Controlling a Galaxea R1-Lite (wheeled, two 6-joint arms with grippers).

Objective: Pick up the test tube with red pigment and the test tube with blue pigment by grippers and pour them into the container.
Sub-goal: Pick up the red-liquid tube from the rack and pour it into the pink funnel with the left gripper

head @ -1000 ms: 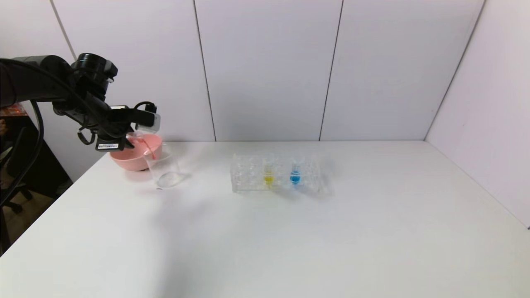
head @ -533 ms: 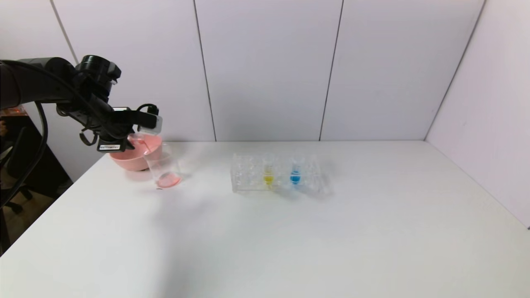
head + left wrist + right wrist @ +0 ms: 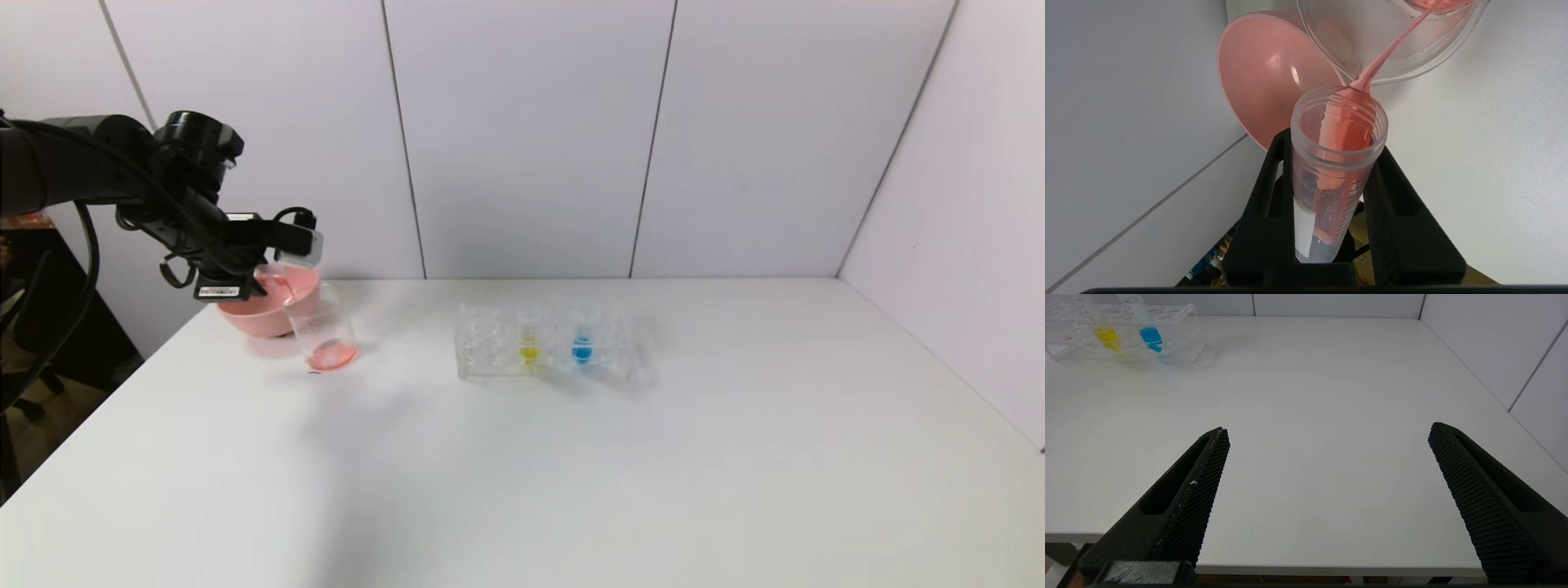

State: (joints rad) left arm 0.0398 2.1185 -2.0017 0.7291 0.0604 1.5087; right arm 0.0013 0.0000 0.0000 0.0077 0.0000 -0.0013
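My left gripper [image 3: 273, 273] is shut on the test tube with red pigment [image 3: 1331, 163], tilted mouth-down above the container [image 3: 322, 327]. A thin red stream runs from the tube's lip into this clear beaker [image 3: 1412, 61], where red liquid pools on the bottom [image 3: 331, 356]. The black fingers [image 3: 1265, 196] clamp the tube's graduated wall on both sides. The test tube with blue pigment [image 3: 581, 343] stands upright in the clear rack [image 3: 490, 343], also seen in the right wrist view [image 3: 1149, 332]. My right gripper [image 3: 1329, 435] hangs open and empty over the table's front edge, far from the rack.
A pink bowl [image 3: 261, 306] sits just behind the beaker at the table's back left corner. A tube with yellow liquid [image 3: 529, 347] stands in the rack beside the blue one. White wall panels close the back and right sides.
Red liquid has run out of the tube and now covers the beaker's bottom, which was clear a second ago. The left arm has barely moved.
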